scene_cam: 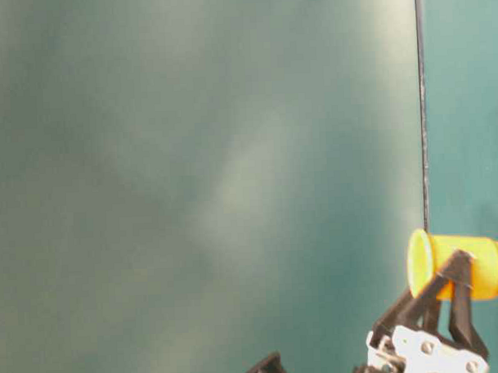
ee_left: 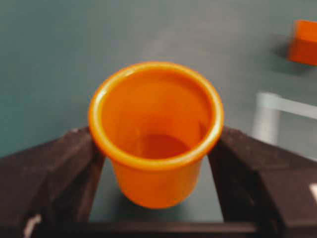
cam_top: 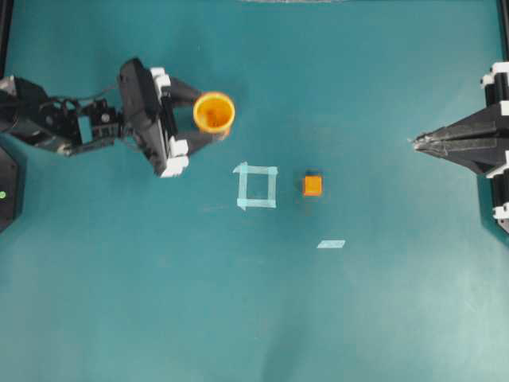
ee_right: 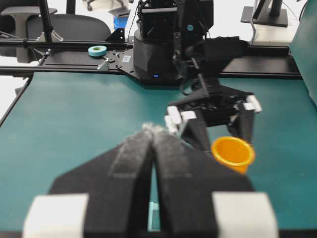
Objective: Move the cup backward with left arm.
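Cup sits clamped between your left gripper's fingers, up-left of the tape square and well apart from the orange cube. Its base is hidden overhead; whether it touches the table you cannot tell. Right gripper rests pinched closed at the right edge, arm cut off.

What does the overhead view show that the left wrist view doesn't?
Only overhead: the right gripper, shut and parked at the right edge, the whole tape square, a loose tape strip, and the left arm. Both: the cup's empty inside, the cup between the left gripper's fingers, and the cube.
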Controlling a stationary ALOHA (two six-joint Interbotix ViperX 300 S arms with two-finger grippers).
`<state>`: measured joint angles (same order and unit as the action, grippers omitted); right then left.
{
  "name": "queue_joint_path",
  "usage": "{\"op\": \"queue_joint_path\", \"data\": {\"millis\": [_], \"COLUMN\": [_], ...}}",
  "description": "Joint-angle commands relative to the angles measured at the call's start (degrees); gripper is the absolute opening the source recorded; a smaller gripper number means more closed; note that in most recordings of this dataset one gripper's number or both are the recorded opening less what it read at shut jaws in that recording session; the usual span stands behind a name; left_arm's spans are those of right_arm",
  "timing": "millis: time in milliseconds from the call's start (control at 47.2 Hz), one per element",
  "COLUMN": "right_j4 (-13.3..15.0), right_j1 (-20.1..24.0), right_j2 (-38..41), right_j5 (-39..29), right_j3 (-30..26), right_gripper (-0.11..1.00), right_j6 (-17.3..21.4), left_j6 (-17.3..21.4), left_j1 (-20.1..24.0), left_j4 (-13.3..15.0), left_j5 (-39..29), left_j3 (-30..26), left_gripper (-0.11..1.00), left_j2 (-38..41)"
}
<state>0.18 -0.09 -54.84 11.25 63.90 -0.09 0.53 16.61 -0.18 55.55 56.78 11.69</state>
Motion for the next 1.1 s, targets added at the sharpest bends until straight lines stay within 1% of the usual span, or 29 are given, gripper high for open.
{"op": "queue_joint_path", "data": {"millis": [0, 212, 360, 678, 784, 1080], "right_j4": [0.0, 0.0, 0.1, 0.1, 0.1, 0.1], "right_j1": [0.0, 0.0, 0.0, 0.0, 0.0, 0.0], "right_j2": [0.3, 0.4, 0.3, 0.4, 0.4, 0.6], "right_j5": [0.2, 0.2, 0.2, 0.1, 0.1, 0.2], "right_j3": [-1.9, -1.9, -1.9, -1.9, -1.9, -1.9], "right_gripper": [0.0, 0.0, 0.0, 0.0, 0.0, 0.0], "right_j6": [0.0, -0.3, -0.4, -0.4, -0.4, -0.4], "left_j6": [0.1, 0.1, 0.1, 0.1, 0.1, 0.1], "left_j1": [1.8, 6.2, 9.5, 13.1, 14.5, 17.8], "left_j4": [0.0, 0.0, 0.0, 0.0, -0.1, 0.0], "left_j5": [-0.3, -2.7, -2.7, -3.3, -4.6, -5.1], "left_j3": [-1.8, -4.7, -6.4, -10.3, -11.5, -13.4], "left_gripper": [0.64, 0.64, 0.64, 0.64, 0.64, 0.64], "left_j2": [-0.4, 0.4, 1.6, 4.9, 5.9, 6.2]}}
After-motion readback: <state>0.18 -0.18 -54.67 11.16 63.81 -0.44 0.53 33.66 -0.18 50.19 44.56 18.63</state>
